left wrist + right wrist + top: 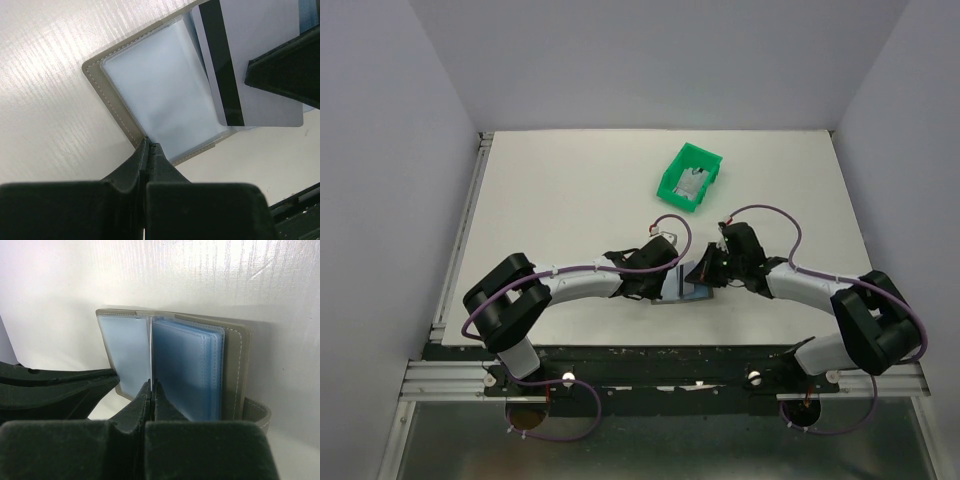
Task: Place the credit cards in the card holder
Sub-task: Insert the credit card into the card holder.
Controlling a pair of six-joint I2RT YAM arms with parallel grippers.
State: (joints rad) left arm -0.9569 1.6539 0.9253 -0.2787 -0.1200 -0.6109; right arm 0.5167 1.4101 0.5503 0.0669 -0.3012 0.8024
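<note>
Noted on the table [560,200], toward 6 o'clock of its middle: card holder [165,95], lying open between both arms, grey-brown cover down, clear blue-grey sleeves [187,370] facing up.

Left gripper [149,150]: at the 9 o'clock side of the card holder in the top view. Fingers together with no gap visible, tips touching the stitched cover edge at the sleeve corner. Cannot tell whether clamping that edge or only pressing on it.

Right gripper [151,390]: at the 3 o'clock side. Clamped on one credit card [255,35]. Seen edge-on from the right wrist as a thin white line standing upright between two sleeves. Seen from the left wrist as a whitish rectangle with a dark stripe along one long side, overlapping the far sleeve, partly covered by a dark finger.

Green bin [675,192]: at about 12 o'clock from the card holder, well apart from both grippers. Pale contents [693,183] inside, too small to identify.
</note>
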